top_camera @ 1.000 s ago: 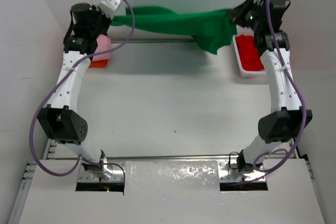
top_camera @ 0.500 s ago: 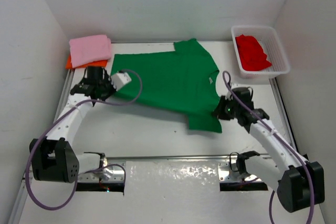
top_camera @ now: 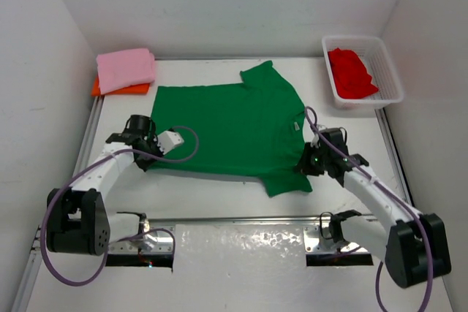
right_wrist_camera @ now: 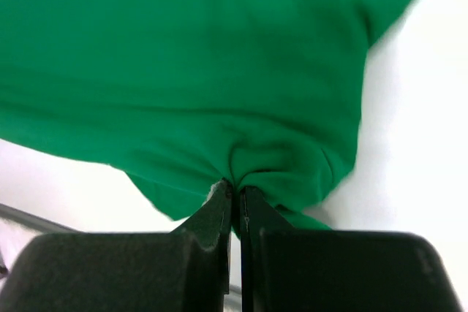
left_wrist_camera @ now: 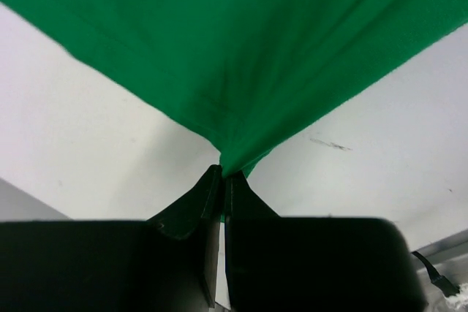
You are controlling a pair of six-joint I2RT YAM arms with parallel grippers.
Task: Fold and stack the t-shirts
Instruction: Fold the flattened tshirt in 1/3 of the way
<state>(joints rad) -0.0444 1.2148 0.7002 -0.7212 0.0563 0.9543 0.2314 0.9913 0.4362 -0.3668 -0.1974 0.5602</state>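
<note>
The green t-shirt [top_camera: 230, 126] lies spread flat on the table, its collar toward the right. My left gripper [top_camera: 162, 150] is shut on its near-left hem corner [left_wrist_camera: 227, 153]. My right gripper [top_camera: 306, 164] is shut on the fabric by its near-right sleeve [right_wrist_camera: 248, 173]. A folded pink t-shirt [top_camera: 126, 69] rests on a folded orange t-shirt [top_camera: 111, 90] at the far left. The red t-shirt [top_camera: 351, 73] lies crumpled in the basket.
A white mesh basket [top_camera: 387, 71] stands at the far right corner. White walls close in the table on the left, back and right. A metal rail [top_camera: 219, 218] runs along the near edge by the arm bases.
A second ago both arms held the green shirt stretched in the air at the back. They have swung down and pulled it toward the near edge, laying it flat.
</note>
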